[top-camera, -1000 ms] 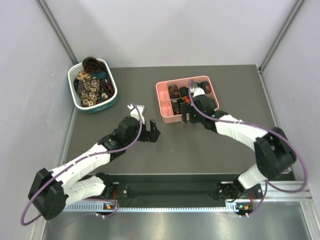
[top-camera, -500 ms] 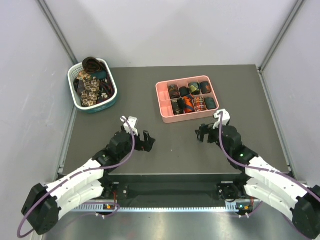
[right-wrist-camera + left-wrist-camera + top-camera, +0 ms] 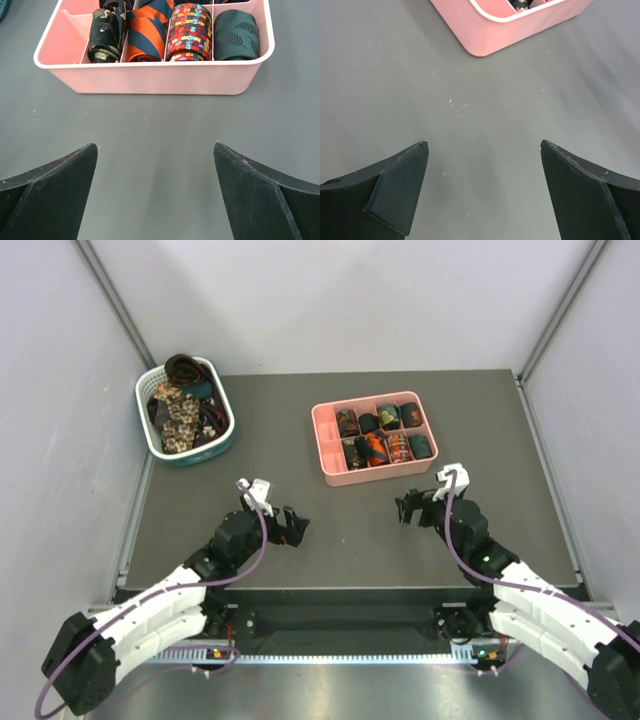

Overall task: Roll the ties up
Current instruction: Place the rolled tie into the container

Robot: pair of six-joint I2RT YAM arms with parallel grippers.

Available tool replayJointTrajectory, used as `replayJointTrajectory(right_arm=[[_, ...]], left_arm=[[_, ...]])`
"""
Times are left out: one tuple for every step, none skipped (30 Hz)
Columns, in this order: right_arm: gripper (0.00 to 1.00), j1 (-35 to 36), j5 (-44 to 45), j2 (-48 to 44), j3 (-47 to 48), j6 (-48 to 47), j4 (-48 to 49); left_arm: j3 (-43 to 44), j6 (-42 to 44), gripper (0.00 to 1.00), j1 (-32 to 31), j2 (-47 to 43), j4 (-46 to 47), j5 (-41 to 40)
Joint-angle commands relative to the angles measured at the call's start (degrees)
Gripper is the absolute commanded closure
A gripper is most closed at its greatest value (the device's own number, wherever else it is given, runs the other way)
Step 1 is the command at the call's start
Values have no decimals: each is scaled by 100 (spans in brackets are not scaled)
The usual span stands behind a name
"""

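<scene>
While rolled ties [image 3: 189,30] sit in pink tray [image 3: 150,80], left hand [image 3: 484,144], right hand [image 3: 155,145] spread.

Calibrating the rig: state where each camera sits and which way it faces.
Top external: above and behind the bases, looking down on the table; left arm and right arm both show.
Left wrist: on that arm, facing forward-down at the corner of the pink tray; open left fingers frame the bottom.
Right wrist: facing the tray's near wall and rolled ties; open right fingers below.
Shared: all three see the tray.
</scene>
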Motion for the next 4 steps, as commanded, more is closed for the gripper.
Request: replayJointTrajectory(right_arm=[[0,20,-75,-45,40,44,337],[0,19,-103,-28,31,35,363],[0,19,-120,-36,23,26,363],[0,19,-129,-45,31,17,380]], left_arm=[[-93,71,2,-26,-95,401,0],[-93,71,2,-18,-94,401,0],[-84,71,2,-26,-86,410,0],[-84,71,2,-26,-77,410,18]])
